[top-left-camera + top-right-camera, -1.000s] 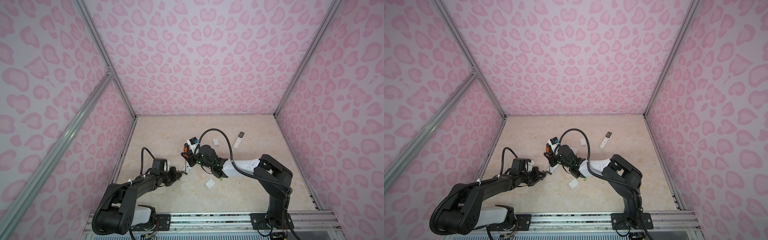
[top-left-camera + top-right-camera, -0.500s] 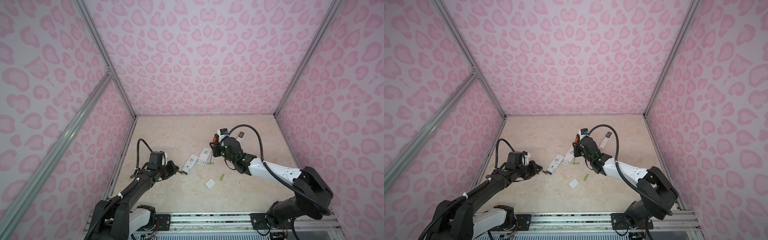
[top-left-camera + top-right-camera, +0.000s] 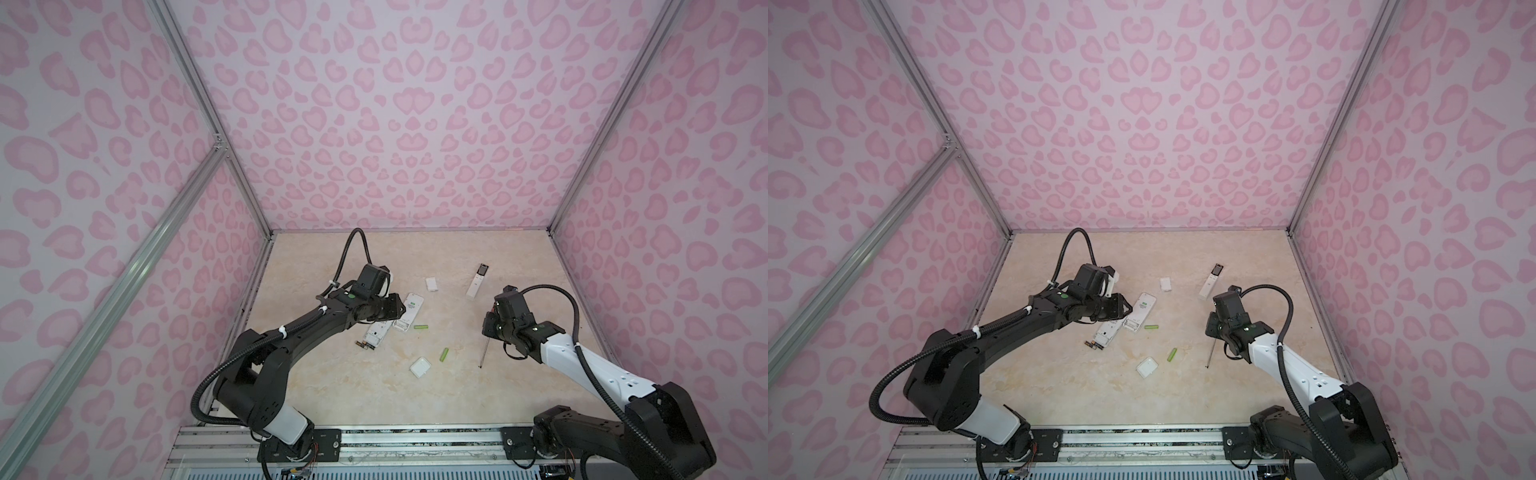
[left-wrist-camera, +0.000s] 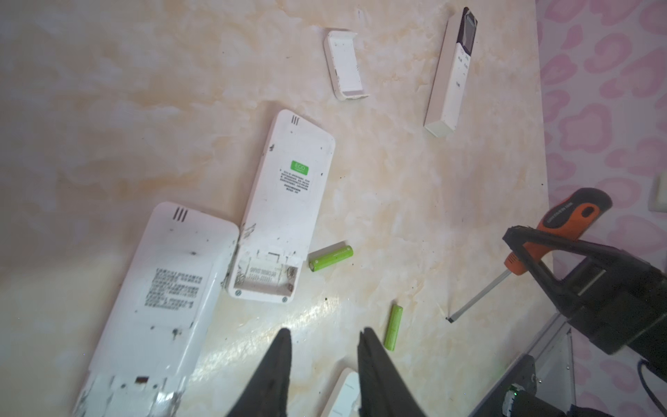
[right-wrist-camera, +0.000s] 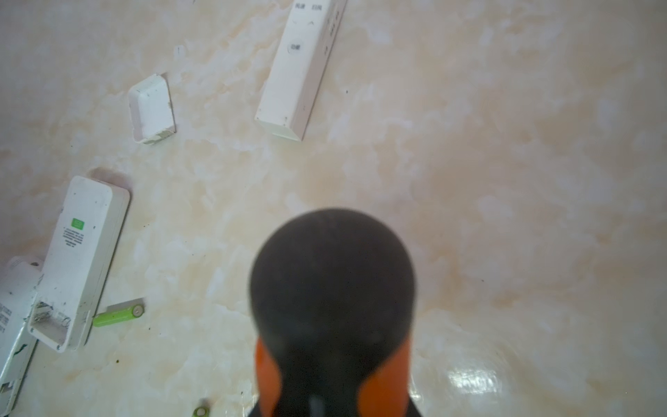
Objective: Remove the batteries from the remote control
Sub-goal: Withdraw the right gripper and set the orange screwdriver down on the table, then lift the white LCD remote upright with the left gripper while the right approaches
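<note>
Left gripper [image 4: 325, 332] hangs over the table [image 4: 108, 90] with its jaws spread and nothing between them. A green battery [image 4: 393, 326] lies just beside its fingertips. Another battery [image 4: 331, 257] lies just beside the open, empty compartment of a face-down white remote [image 4: 288, 202], which touches a second remote [image 4: 162, 289]. Well apart, the right gripper [image 4: 525, 247] pinches an orange-handled screwdriver [image 4: 574, 213].

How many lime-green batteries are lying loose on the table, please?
2. One lime-green battery lies beside the open end of the green-stickered remote; the second battery lies nearer the front, right of a white cover. More may hide under the left arm.
</note>
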Action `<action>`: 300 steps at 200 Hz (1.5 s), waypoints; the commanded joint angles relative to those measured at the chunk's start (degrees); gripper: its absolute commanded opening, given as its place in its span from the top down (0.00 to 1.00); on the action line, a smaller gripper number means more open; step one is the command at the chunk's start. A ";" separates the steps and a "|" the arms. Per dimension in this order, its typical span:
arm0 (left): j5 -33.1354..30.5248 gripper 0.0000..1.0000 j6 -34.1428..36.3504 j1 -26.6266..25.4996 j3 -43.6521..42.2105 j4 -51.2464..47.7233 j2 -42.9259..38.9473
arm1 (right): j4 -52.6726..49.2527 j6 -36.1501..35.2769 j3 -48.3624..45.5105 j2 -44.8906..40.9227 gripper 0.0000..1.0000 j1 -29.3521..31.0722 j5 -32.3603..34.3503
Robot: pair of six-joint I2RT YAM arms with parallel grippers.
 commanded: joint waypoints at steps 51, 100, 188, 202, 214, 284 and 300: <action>-3.17 0.57 4.45 -6.12 9.49 -1.78 9.81 | -0.10 -0.43 -1.45 7.30 0.70 -4.32 -2.81; -8.91 0.48 7.46 -11.80 20.25 0.15 19.28 | 0.66 -0.50 -0.47 9.23 0.50 -5.89 -2.51; -16.74 0.37 9.61 -16.65 48.87 0.60 44.90 | 3.12 -1.89 1.21 0.05 0.46 -17.73 -2.63; -17.74 0.36 9.39 -16.74 53.31 0.04 48.51 | 3.51 -2.33 2.25 0.61 0.46 -18.55 -3.17; -17.64 0.35 9.41 -16.74 56.79 -0.24 51.12 | 3.54 -2.76 3.01 1.18 0.46 -19.23 -4.18; -20.27 0.32 8.65 -17.35 67.71 -3.26 59.55 | 5.37 -3.85 4.00 4.20 0.48 -22.71 -10.12; -20.62 0.33 7.49 -17.35 67.89 -3.79 60.62 | 5.78 -3.86 4.00 3.91 0.48 -22.84 -10.26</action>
